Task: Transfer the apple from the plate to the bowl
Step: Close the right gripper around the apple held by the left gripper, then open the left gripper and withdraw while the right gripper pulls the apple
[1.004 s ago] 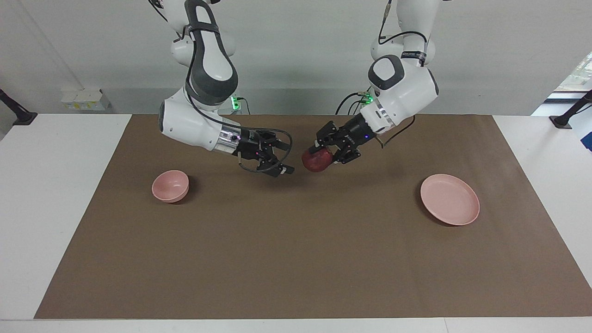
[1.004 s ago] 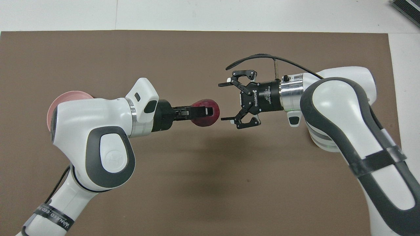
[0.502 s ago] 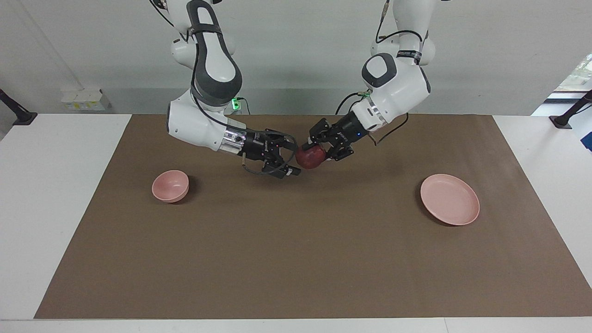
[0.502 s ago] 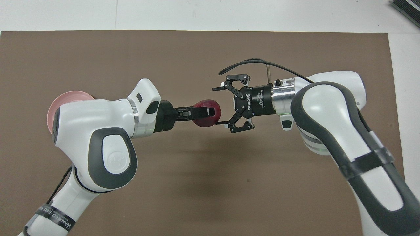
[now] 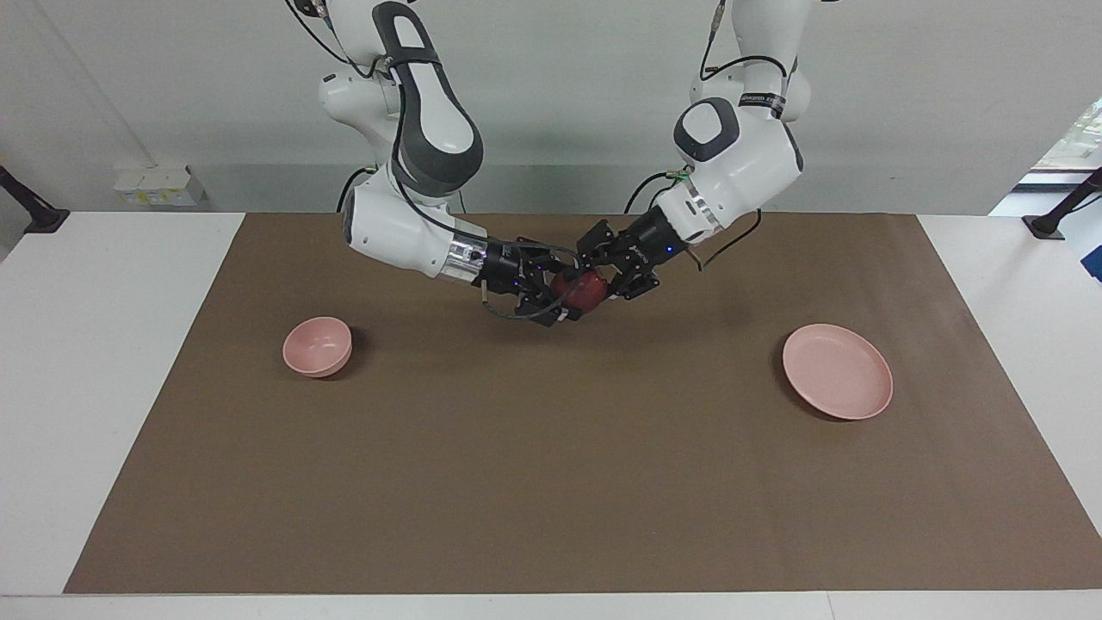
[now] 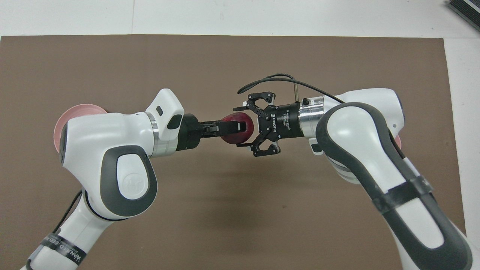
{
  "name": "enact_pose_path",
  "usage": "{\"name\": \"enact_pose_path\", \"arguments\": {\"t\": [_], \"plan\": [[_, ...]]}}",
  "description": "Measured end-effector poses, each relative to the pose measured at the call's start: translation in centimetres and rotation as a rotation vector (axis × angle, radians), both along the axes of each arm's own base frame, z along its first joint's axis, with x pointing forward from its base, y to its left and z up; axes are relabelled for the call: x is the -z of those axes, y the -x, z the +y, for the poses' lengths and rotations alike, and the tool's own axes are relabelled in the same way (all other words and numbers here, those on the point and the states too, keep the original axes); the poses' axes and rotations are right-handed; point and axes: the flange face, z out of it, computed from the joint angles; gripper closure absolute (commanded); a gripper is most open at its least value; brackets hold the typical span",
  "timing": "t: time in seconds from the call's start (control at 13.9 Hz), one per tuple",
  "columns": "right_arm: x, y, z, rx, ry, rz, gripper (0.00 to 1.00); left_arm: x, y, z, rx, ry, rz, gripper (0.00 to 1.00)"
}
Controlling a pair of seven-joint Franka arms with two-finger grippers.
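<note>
Holding the apple [image 5: 588, 292] [image 6: 235, 129] in the air over the middle of the brown mat [image 5: 551, 482] [image 6: 225, 60], the left gripper [image 5: 604, 277] [image 6: 234, 126] has its fingers closed on the fruit from above and below. The right gripper [image 5: 564, 297] [image 6: 242, 127] meets it head-on from the right arm's end, its fingers spread wide, one on each side of the apple; whether they touch it cannot be told.

Taking the apple as the landmark: the bowl [image 5: 318, 346] [image 6: 397, 141] stands on the mat well apart from it, toward the right arm's end of the tabletop and farther from the robots. In the overhead view only a sliver of its rim shows past the right arm. The plate [image 5: 837, 371] [image 6: 75, 116] lies on the mat well apart from the apple toward the left arm's end, also farther from the robots, and bare; from overhead the left arm covers most of it.

The mat covers nearly all of the white tabletop [image 5: 103, 362] [image 6: 262, 17], leaving white margins at both ends. A pale grey wall [image 5: 904, 103] rises above the apple in the facing view, with a white socket block [image 5: 159, 184] at its foot toward the right arm's end.
</note>
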Motion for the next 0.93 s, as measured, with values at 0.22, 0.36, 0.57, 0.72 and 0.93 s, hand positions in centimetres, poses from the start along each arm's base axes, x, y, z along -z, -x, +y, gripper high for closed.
{"name": "enact_pose_path", "arguments": {"t": [0.22,0.36,0.57,0.72,0.93], "plan": [[-0.2,-0.1,-0.4,0.001,-0.004,0.001,1.00,-0.2,0.1,-0.4,-0.004,0.001,-0.009,0.45],[-0.4,-0.2,-0.7,0.005,-0.005,-0.001,1.00,-0.4,0.2,-0.7,-0.017,0.000,-0.021,0.00],[-0.3,-0.3,-0.8,0.008,-0.005,-0.001,1.00,-1.2,0.3,-1.5,-0.089,-0.012,-0.093,0.00],[-0.3,-0.3,-0.8,0.007,-0.005,-0.001,1.00,-1.3,0.3,-1.6,-0.098,-0.019,-0.110,0.00],[-0.3,-0.3,-0.9,-0.004,0.000,-0.021,1.00,-0.6,-0.1,-1.1,-0.102,-0.032,-0.101,0.00]]}}
